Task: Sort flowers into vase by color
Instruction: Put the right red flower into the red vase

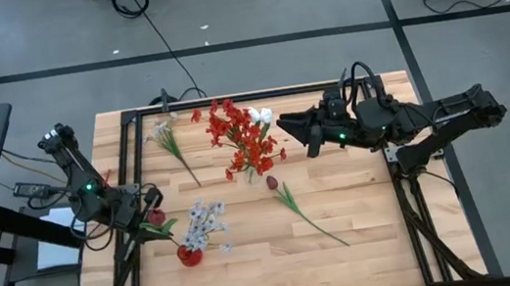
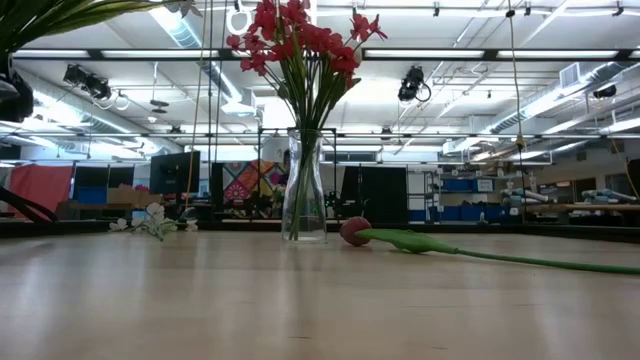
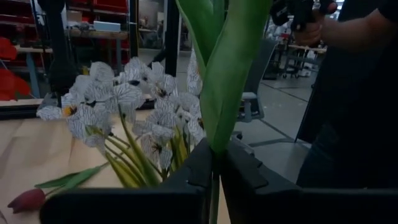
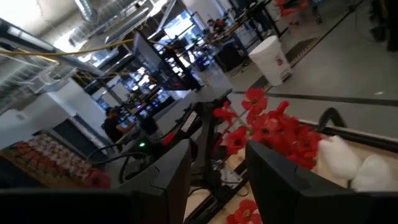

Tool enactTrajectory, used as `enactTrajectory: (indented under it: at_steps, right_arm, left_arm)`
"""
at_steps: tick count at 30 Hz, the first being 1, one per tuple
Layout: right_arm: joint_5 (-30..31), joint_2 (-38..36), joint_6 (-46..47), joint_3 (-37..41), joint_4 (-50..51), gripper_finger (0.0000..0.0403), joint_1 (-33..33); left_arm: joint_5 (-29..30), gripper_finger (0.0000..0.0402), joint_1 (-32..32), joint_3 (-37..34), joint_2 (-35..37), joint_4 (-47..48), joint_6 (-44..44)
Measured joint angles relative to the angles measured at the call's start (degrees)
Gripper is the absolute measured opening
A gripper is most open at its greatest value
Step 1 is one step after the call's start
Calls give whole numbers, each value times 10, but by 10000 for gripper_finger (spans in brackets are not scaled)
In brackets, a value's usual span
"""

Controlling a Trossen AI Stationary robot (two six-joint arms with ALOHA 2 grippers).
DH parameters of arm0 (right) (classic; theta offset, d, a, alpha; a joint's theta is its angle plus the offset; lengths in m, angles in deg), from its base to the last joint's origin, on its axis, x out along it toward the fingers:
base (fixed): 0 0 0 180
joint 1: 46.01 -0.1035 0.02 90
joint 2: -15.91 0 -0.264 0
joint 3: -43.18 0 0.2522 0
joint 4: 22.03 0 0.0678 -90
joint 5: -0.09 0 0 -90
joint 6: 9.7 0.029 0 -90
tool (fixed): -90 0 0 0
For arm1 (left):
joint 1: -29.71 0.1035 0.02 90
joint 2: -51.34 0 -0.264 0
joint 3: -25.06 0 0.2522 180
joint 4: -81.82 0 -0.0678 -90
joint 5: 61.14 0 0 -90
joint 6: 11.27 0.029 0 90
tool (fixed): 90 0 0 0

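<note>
My left gripper (image 3: 214,180) is at the counter's (image 1: 364,218) near left corner, pinched on the green stem of a dark red tulip (image 1: 156,216), holding it just beside the small red vase (image 1: 189,255) of pale whitish sprays (image 1: 204,224). From my left wrist I see the stem and its broad leaf rising between my fingers (image 3: 193,171), with the sprays right behind them. My right gripper (image 1: 284,119) hangs over the far middle of the counter, its jaws spread and empty, close to the white tulips (image 1: 260,117) and the tall glass vase (image 2: 304,190) full of bright red clusters (image 1: 244,136).

I judge the sorting about half done. The red clusters stand in the glass vase and the whitish sprays in the red one. Still loose on the counter are a second dark red tulip (image 1: 272,182) with its long stem reaching toward the near right, and one pale spray (image 1: 166,135) near the far left edge. Whether the white tulips stand in a vase or lie flat, I cannot tell. The tulip I hold is not placed yet.
</note>
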Motion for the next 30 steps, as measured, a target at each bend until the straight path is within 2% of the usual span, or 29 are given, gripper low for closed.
enactTrajectory:
  at_steps: [12,15,23,30]
  right_arm:
    - [-3,1,25,0,-3,160,0]
    - [-2,1,28,0,-3,160,0]
    - [3,1,37,0,-4,160,0]
    - [6,1,43,0,-4,160,0]
  left_arm:
    - [0,57,0,0,0,11,-21]
    - [0,90,0,0,0,12,-54]
    - [-19,225,0,19,0,56,-72]
    - [-27,281,0,48,0,137,-149]
